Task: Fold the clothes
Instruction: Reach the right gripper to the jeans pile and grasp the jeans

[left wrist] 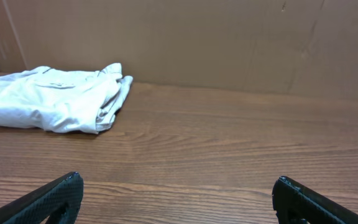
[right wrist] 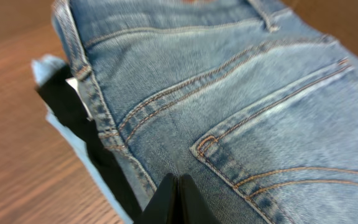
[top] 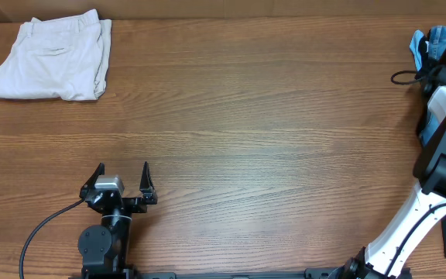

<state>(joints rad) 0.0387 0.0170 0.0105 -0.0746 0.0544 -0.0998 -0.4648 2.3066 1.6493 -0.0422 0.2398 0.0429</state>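
Overhead, the jeans (top: 440, 34) barely show: they lie at the far right edge of the worktop (top: 246, 116), cut off by the frame and partly covered by the right arm, whose white links run up from the near right corner. Close up, the right wrist view shows only the seat of the jeans (right wrist: 241, 93), with a stitched back pocket and a belt loop; the legs and cuffs are out of sight. Under them a black garment (right wrist: 73, 115) sticks out at the left, with a strip of light blue (right wrist: 45, 68) beneath; its lettering cannot be made out. There is one pair of jeans, one black garment and one folded pair of cream trousers (top: 53, 58), which sit alone at the far left corner, well apart from the pile. The right hand (right wrist: 176, 196) has its fingers closed tip to tip against the denim; whether cloth is pinched between them I cannot tell. The left hand (top: 124, 166) hovers above the worktop at the near left, fingers spread wide and holding nothing, pointing across bare wood toward the trousers (left wrist: 55, 96).
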